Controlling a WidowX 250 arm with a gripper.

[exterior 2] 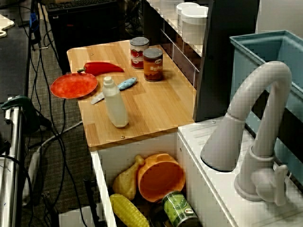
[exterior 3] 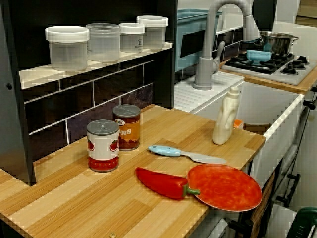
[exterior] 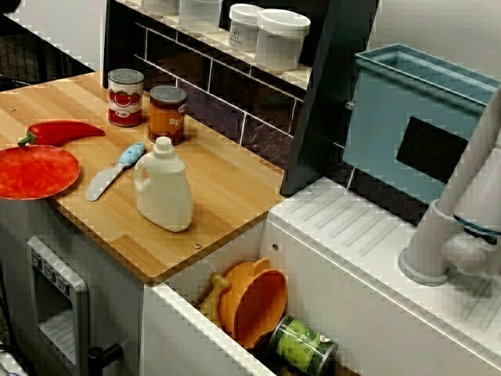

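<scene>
The white bottle (exterior: 163,188) stands upright on the wooden bench (exterior: 227,188), just beside the blue knife (exterior: 116,170). It looks light, smooth and a bit slippery; the narrow neck seems the best spot to grab. No fingers show, so I cannot tell their state.

None of the three views catches me. My arm, my wrist and my claw all lie outside the frame in the view from above, in the view from the sink end, and in the low view along the surface. From left edge to right, and from top to bottom, no link or finger of mine shows. So I cannot tell my pose, nor how my claw's jaws stand, spread or closed, nor whether they grip anything.
</scene>
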